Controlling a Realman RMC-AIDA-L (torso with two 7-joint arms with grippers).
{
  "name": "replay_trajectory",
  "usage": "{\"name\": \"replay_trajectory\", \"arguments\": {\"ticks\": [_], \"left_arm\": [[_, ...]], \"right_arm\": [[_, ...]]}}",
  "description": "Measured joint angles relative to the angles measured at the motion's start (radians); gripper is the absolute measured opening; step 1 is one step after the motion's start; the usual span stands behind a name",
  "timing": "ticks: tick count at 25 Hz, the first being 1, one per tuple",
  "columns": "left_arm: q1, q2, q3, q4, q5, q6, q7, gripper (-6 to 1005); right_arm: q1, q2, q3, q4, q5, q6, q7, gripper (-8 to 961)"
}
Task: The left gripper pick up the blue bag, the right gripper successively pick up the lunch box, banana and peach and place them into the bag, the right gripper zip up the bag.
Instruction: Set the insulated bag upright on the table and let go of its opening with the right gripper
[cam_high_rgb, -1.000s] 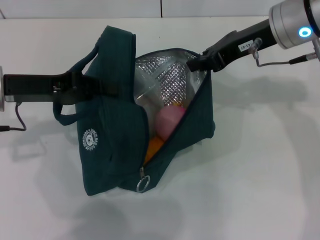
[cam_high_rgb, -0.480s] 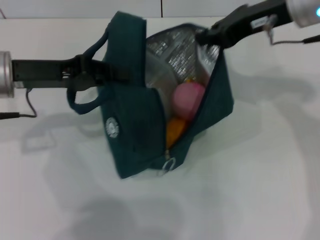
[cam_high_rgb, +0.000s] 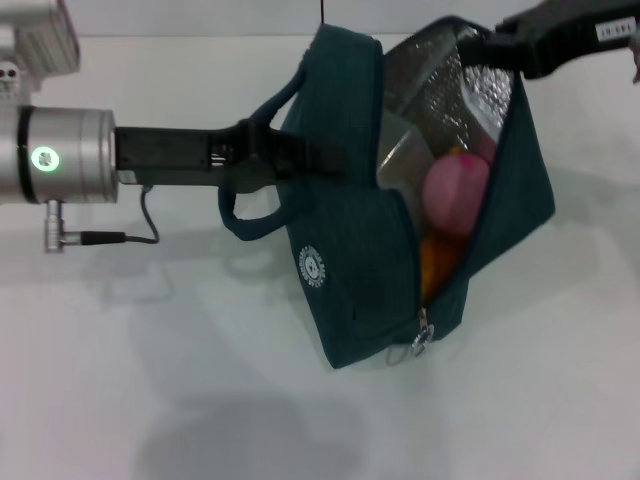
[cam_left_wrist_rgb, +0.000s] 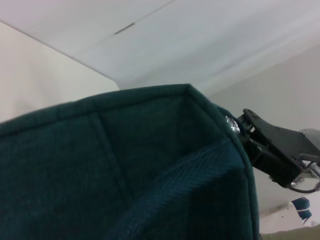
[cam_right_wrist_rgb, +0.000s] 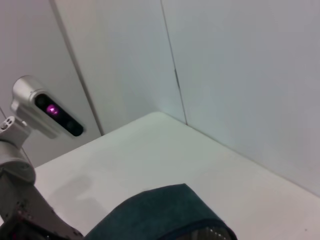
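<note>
Hanging above the tabletop near its far right corner, the blue bag is clamped at its left flap by the left gripper. Its far rim is pinched by the right gripper. The peach and banana are seen inside.

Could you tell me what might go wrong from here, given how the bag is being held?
The blue bag hangs unzipped, its mouth gaping sideways, so the peach and the banana could roll out. The left gripper holds it at one upper edge only; the fabric could slip. The right gripper, at the foil-lined rim, is far from the zipper pull.
</note>
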Motion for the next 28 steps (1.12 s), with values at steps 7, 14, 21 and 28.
{"name": "replay_trajectory", "arguments": {"ticks": [7,14,21,28], "left_arm": [[-0.010,-0.016,0.001,-0.084,0.005,-0.065,0.068,46],[0.007,-0.015,0.002,-0.109,0.025,-0.135,0.085,46],[0.040,-0.007,-0.001,-0.111,0.034,-0.144,0.085,47],[0.075,-0.002,-0.009,-0.112,0.000,-0.154,0.086,47]], "right_arm": [[-0.042,0.005,-0.012,0.039,0.002,-0.006,-0.059,28],[-0.029,0.006,-0.064,0.093,0.034,0.001,-0.093,38],[-0.024,0.006,-0.072,0.081,0.187,0.021,-0.154,47],[-0.033,0.005,-0.075,0.113,0.221,0.045,-0.181,57]]}}
